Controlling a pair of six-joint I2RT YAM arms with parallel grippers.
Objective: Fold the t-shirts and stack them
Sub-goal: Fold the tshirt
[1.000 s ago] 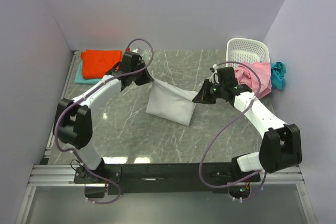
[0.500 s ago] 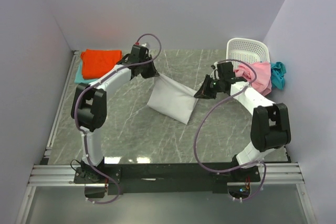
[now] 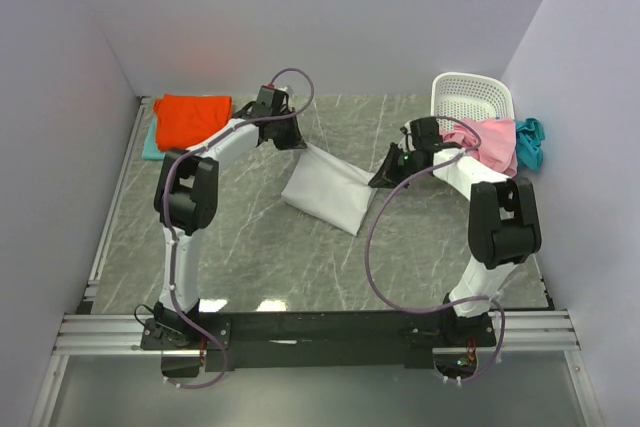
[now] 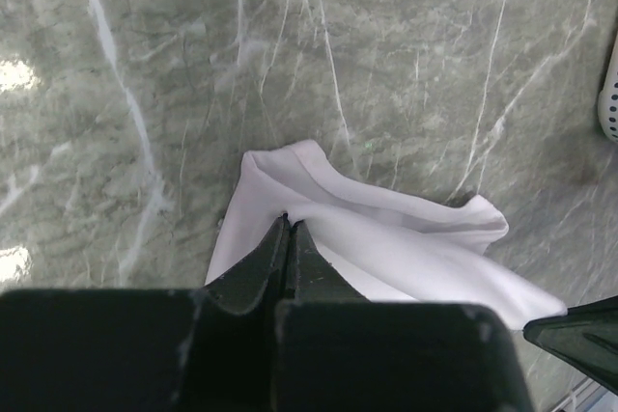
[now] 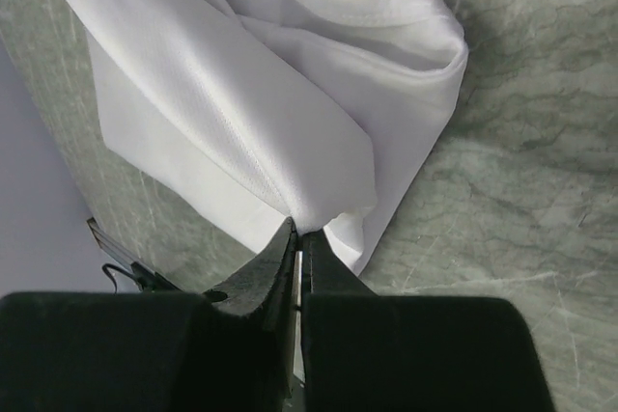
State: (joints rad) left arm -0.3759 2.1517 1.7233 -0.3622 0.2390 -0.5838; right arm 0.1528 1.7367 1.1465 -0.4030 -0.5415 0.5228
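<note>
Left hand (image 4: 290,226) & right hand (image 5: 297,231) were each pinched shut on a far corner of the white t-shirt (image 3: 328,195) resting mid-tabletop (image 3: 250,247), w/ its edge stretched btwn them, prob. so the fold would land flat w/o bunching.

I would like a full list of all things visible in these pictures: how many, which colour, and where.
white t-shirt: one, white, middle of the table, held at both ends.
orange-red t-shirt: one, orange-red, far left corner, on the aqua one.
aqua t-shirt: one, pale aqua, under the orange-red one.
pink t-shirt: one, pink, far right, by the basket.
teal t-shirt: one, teal-blue, beside the pink one.
laundry basket: one, white, far right corner.
table: one, grey-green marble.
left gripper: one, black, shut on the white t-shirt.
right gripper: one, black, shut on the white t-shirt.
</note>
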